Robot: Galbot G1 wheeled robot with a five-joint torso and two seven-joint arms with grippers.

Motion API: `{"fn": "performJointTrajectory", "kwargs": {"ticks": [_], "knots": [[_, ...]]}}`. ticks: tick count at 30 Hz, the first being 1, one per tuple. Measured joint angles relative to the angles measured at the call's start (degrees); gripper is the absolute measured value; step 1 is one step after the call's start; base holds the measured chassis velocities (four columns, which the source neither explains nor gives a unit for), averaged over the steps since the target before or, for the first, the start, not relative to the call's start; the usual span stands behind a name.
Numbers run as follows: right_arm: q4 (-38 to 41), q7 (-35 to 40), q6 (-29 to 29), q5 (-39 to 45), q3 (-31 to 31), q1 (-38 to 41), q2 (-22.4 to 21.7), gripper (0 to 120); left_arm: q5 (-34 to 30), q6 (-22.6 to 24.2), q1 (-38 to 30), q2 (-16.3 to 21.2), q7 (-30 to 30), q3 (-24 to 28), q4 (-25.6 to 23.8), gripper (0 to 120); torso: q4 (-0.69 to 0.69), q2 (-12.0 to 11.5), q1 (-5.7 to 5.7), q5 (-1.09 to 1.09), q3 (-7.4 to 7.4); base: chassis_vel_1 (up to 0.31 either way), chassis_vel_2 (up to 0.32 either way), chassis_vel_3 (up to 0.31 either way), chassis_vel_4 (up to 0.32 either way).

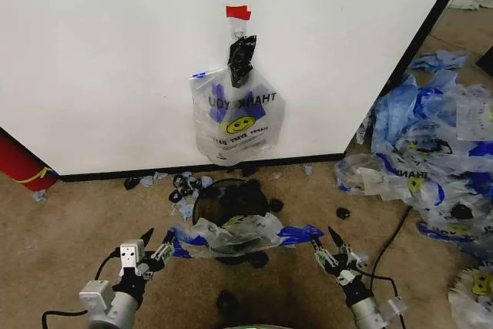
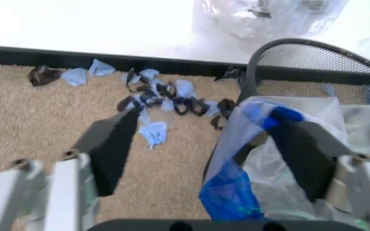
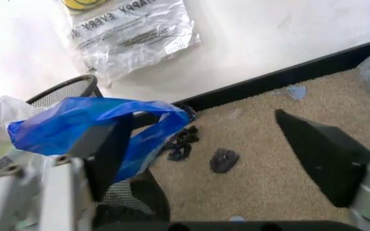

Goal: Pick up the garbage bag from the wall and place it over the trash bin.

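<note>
- Head view: white wall (image 1: 115,59) w/ black base strip; small red tape piece (image 1: 238,12) near its top centre.
- Hanging on the wall just below the tape: a see-through garbage bag (image 1: 236,117) w/ yellow smiley and dark lettering, plus a small black plastic bag (image 1: 241,60) hooked above and in front of it.
- On the carpet floor (image 1: 85,221) in front of the wall: round black wire-mesh trash bin (image 1: 231,204). A second see-through bag (image 1: 231,235) w/ blue handles is stretched across the bin's near rim, spread between the two tools.
- Left tool (image 1: 158,248): low, at the bag's left end. Left wrist view shows fingers spread wide, one dark finger (image 2: 300,149) hooked inside the blue handle (image 2: 236,187), the other finger free over carpet. Not clamped on it.
- Right tool (image 1: 327,246): low, at the bag's right end. Right wrist view shows fingers wide apart, blue handle loop (image 3: 95,122) draped over one finger (image 3: 104,154); the other finger is free.
- Scraps of blue and black plastic (image 1: 181,186) litter the floor along the base strip by the bin.
- Right of the wall: heap of more see-through and blue bags (image 1: 431,152) on the floor.
- Red cylinder (image 1: 19,163) at far left edge, against the wall.
</note>
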Motion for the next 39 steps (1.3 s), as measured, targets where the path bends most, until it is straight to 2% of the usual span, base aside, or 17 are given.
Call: {"fn": "performJointTrajectory", "kwargs": {"ticks": [3, 7, 23, 39], "knots": [[0.60, 0.16, -0.07, 0.13, 0.66, -0.01, 0.29, 98, -0.05, 0.01, -0.75, -0.08, 0.05, 0.14, -0.20, 96, 0.00, 0.00, 0.00, 0.00, 0.00, 0.000, 0.000, 0.000, 0.000], [1.19, 0.34, -0.25, 0.40, 1.11, 0.15, 0.32, 100, -0.29, 0.01, -1.21, -0.05, 0.04, 0.05, -0.43, 97, 0.01, 0.00, 0.00, 0.00, 0.00, 0.000, 0.000, 0.000, 0.000], [1.66, -2.48, 0.18, 0.27, -0.17, -2.03, -1.16, 100, -1.16, 0.81, 0.20, -0.15, -0.15, 0.93, -1.64, 97, 0.00, 0.00, 0.00, 0.01, 0.00, 0.000, 0.000, 0.000, 0.000], [-1.94, -8.67, 0.16, -4.63, -3.36, 1.43, -4.18, 100, -2.64, 1.48, -0.91, -0.02, -0.17, 0.97, -2.40, 96, 0.00, 0.00, 0.00, 0.00, 0.00, 0.000, 0.000, 0.000, 0.000]]}}
